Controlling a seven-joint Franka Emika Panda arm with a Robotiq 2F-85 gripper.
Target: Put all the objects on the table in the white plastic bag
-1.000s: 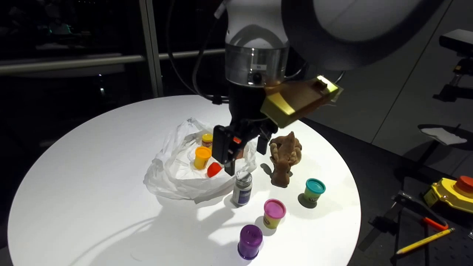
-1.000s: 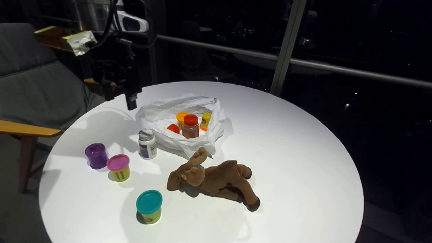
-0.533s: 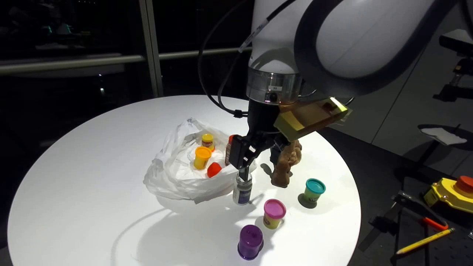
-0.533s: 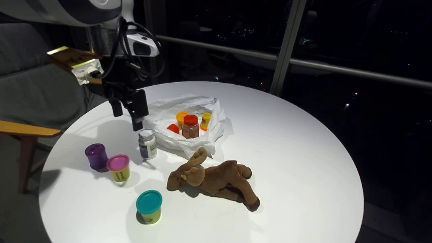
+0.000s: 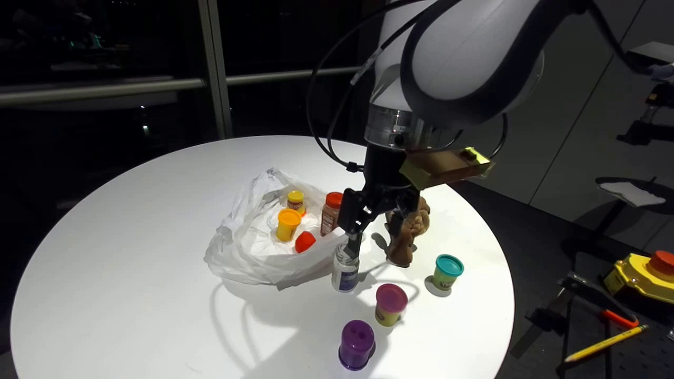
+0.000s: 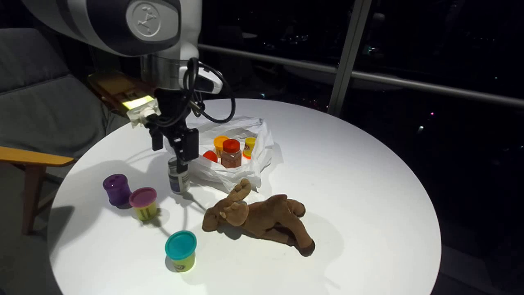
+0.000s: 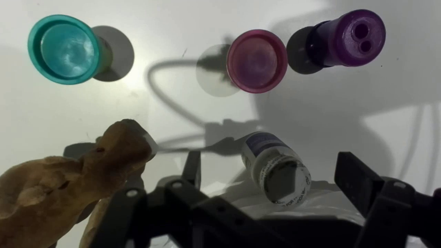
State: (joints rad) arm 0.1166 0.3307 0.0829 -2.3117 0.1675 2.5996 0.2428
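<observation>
Beyond the round white table (image 6: 360, 213) stands a gray chair (image 6: 41, 102), and in an exterior view a yellow emergency-stop box (image 5: 642, 279) and a pencil (image 5: 606, 343) lie off to its side. The white plastic bag (image 5: 231, 263) spreads open on the table, holding an orange-lidded Play-Doh tub (image 5: 288, 225), a yellow Play-Doh tub (image 5: 295, 201), a red-capped jar (image 6: 231, 157) and a red object (image 5: 305, 241). Its crumpled wall stands between these and the white pill bottle (image 5: 345, 279), which is upright just outside the bag. Near the bottle is a pink-lidded Play-Doh tub (image 7: 256, 61), with a purple container (image 7: 346, 39) beside that; a teal-lidded Play-Doh tub (image 6: 181, 250) stands farther off. A brown plush moose (image 6: 266, 217) lies near the bottle too, its snout close to one finger (image 7: 193, 168) in the wrist view.

The end effector (image 7: 272, 174) points down over the bottle, fingers spread wide, the bottle between them with a gap on each side in the wrist view. In both exterior views a fingertip overlaps the bottle's upper part; whether they touch cannot be told.
</observation>
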